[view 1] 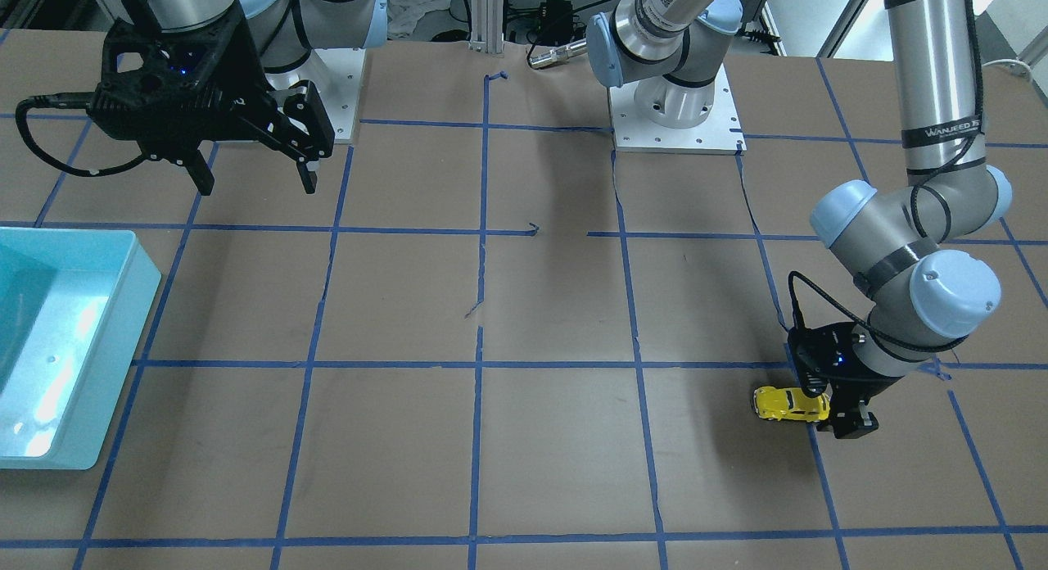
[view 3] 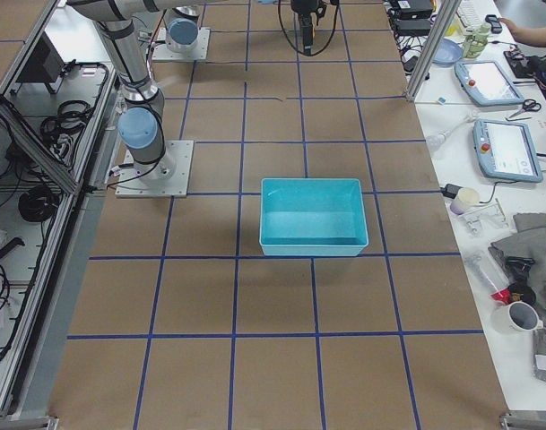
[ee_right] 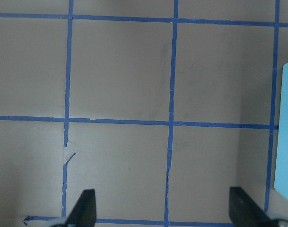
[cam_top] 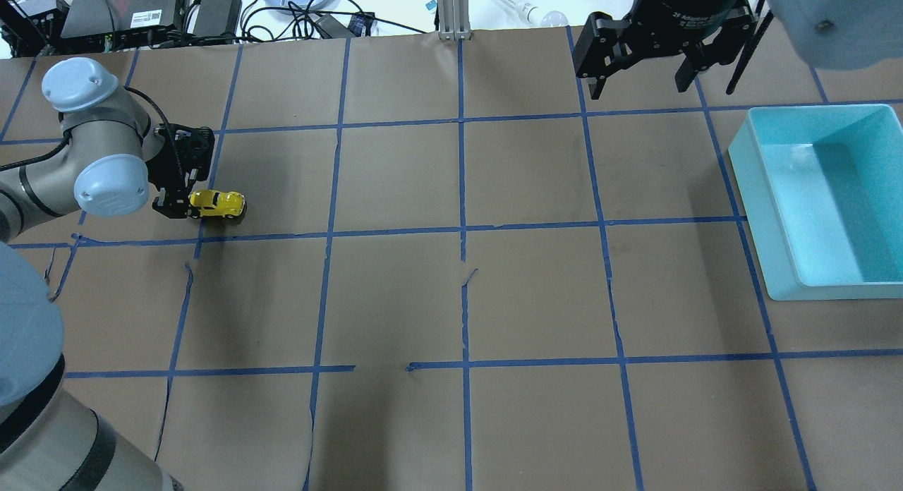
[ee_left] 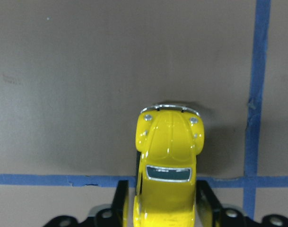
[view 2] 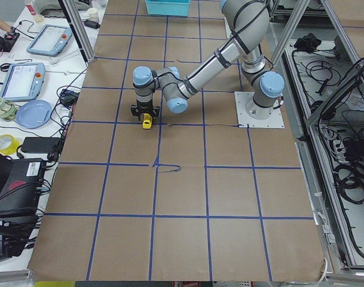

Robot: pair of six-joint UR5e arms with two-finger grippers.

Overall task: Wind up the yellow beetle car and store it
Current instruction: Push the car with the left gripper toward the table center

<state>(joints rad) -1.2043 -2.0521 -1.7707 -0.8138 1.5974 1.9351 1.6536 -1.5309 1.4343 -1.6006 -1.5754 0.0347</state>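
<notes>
Left wrist-mounted, jaws opening around car (ee_left: 168,165) (overhead unclear)

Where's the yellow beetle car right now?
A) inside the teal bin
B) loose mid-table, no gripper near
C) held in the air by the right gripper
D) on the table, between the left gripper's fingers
D: the left wrist view shows the yellow beetle car on the paper with the left gripper opening around it, far from the teal bin; the right gripper hangs open.

Count recorded: one car (cam_top: 217,203), one bin (cam_top: 769,223), one table (cam_top: 536,300). Two arms: left arm (cam_top: 92,152), right arm (view 1: 188,1). Two grippers: left gripper (cam_top: 185,203), right gripper (view 1: 256,177).
</notes>
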